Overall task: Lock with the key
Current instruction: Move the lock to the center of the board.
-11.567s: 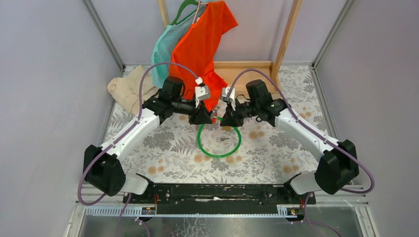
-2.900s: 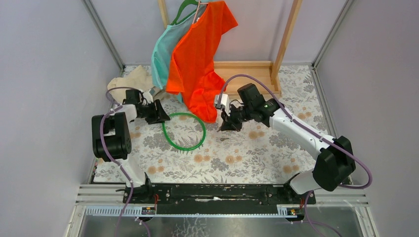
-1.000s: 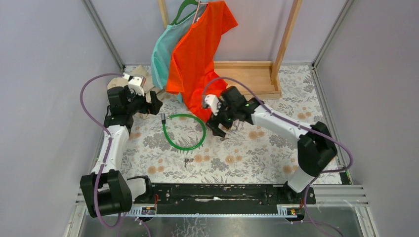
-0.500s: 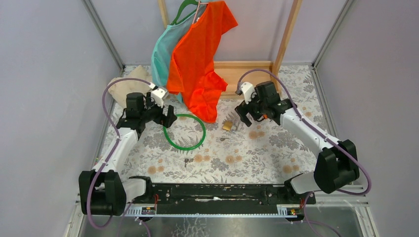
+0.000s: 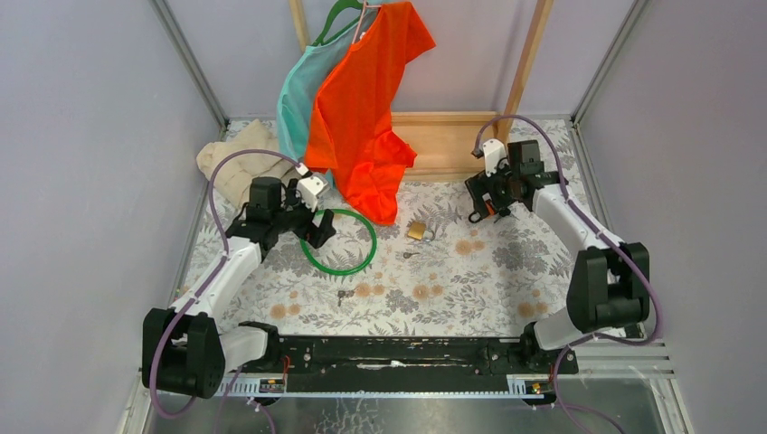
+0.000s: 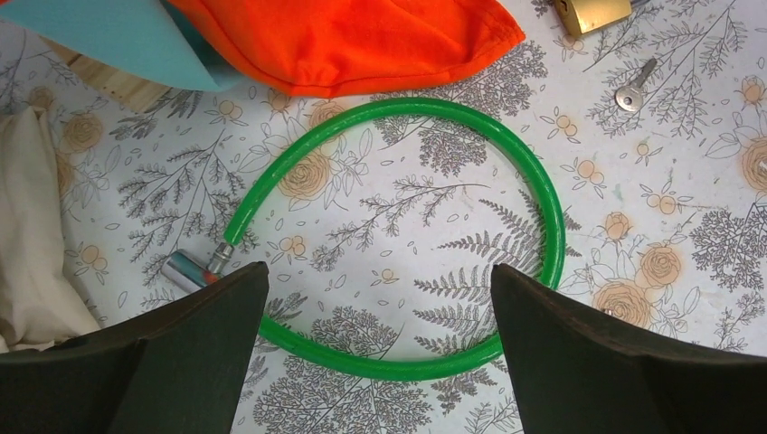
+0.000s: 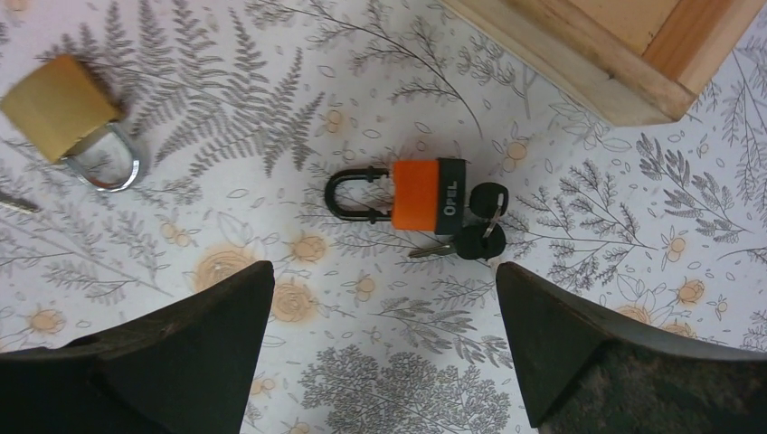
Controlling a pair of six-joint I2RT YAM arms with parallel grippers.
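I am looking down on a counter [image 5: 470, 280] covered with a grey fern and orange flower print, and pale lilac walls [image 5: 90, 136] are closing it in on three sides. A wooden rack [image 5: 523, 72] is standing at the back, with an orange shirt [image 5: 366, 99] and a teal shirt [image 5: 298, 99] hanging from it. A beige cloth [image 5: 237, 163] is lying bunched in the far corner.

The left fingers [image 6: 181, 362] are hovering spread wide, holding nothing, and a green cable loop [image 6: 543, 208] is lying flat in the gap between them. A bare metal key [image 6: 633, 86] is resting beyond it.

The right fingers [image 7: 181, 362] are also gaping wide and empty. An orange padlock [image 7: 421, 194] with a black shackle is lying on its side just ahead of the gap. The black-headed keys [image 7: 478, 231] are sitting at its base end, touching it. A brass padlock [image 7: 63, 108] is lying well off to one side, and the rack's wooden base [image 7: 624, 54] is showing at the other.
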